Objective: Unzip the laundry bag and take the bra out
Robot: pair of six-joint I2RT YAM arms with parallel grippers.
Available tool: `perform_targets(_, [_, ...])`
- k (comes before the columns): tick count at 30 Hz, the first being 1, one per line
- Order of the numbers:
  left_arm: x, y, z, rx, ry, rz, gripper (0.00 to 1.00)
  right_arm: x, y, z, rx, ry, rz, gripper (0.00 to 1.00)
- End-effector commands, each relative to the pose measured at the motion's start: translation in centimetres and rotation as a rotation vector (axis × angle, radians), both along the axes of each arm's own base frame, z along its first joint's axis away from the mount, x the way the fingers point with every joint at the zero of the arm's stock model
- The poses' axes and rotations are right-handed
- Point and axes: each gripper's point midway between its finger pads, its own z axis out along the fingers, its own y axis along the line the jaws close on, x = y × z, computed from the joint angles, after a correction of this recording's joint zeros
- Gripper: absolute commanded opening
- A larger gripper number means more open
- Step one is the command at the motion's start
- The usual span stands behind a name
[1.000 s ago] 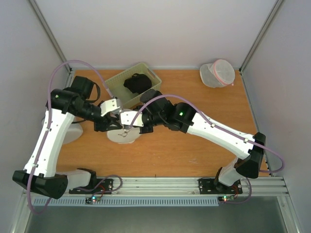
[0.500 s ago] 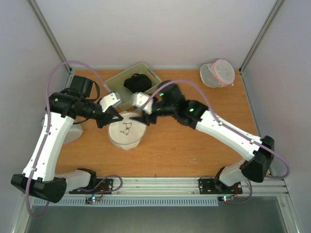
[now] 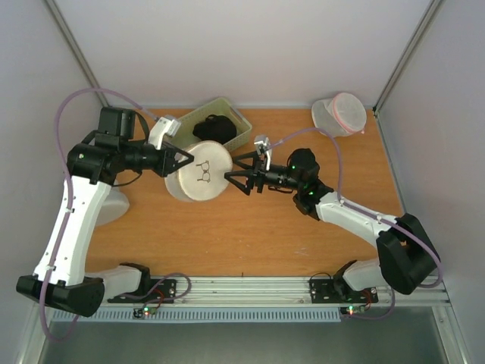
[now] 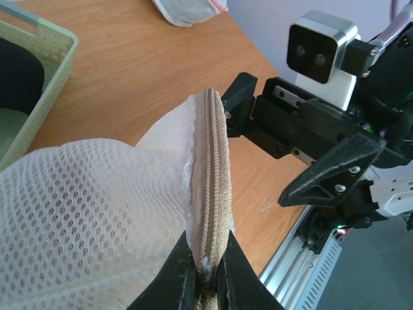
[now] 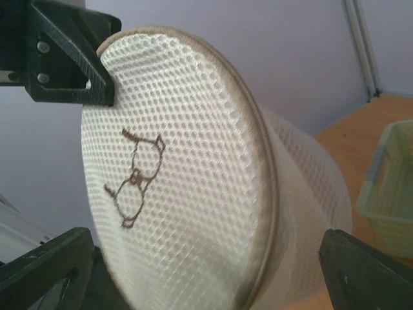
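Observation:
The laundry bag (image 3: 204, 180), a round cream-white mesh bag, hangs tipped up on edge above the table. Its flat face carries a small dark bra outline (image 5: 137, 175). My left gripper (image 3: 184, 161) is shut on the bag's beige zipped rim (image 4: 210, 168), pinching it between the black fingertips (image 4: 184, 278). My right gripper (image 3: 236, 173) stands wide open just right of the bag, facing its round face (image 5: 193, 129) without touching it. In the right wrist view the left fingers (image 5: 71, 58) show at the bag's top edge. The bra is hidden.
A pale green basket (image 3: 182, 125) holding a dark cloth item (image 3: 214, 127) stands right behind the bag. A white mesh bag with a pink zip (image 3: 341, 114) sits at the back right. A greyish-white bag (image 3: 114, 206) lies under the left arm.
The left gripper closed on the bag's rim and took it over from the right gripper, tipping it on edge. The right gripper let go, opened wide and drew back to the right.

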Motion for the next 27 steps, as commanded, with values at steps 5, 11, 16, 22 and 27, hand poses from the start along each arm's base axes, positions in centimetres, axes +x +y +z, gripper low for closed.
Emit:
perform_targets(5, [0.1,-0.7,3.0,-0.098,-0.047,-0.01,0.0,-1.6,2.0,2.9,0.164,-0.003,0.148,0.84])
perform_targets(11, [0.2,-0.2,2.2,-0.087,-0.031,0.012,0.01,-1.5,2.1,2.7,0.148,-0.012,0.16,0.04])
perform_targets(16, [-0.8,0.9,-0.6,0.033,-0.04,-0.021,0.63,-0.4,2.2,1.8,-0.132,-0.162,0.106,0.01])
perform_targets(22, [-1.2,4.7,-2.7,0.444,-0.271,-0.155,0.99,-1.4,0.7,-0.1,-0.625,-0.413,0.173,0.01])
perform_targets(27, [-3.5,4.3,-1.5,0.477,-0.315,-0.309,0.99,-2.1,1.1,0.1,-0.866,-0.54,0.184,0.01])
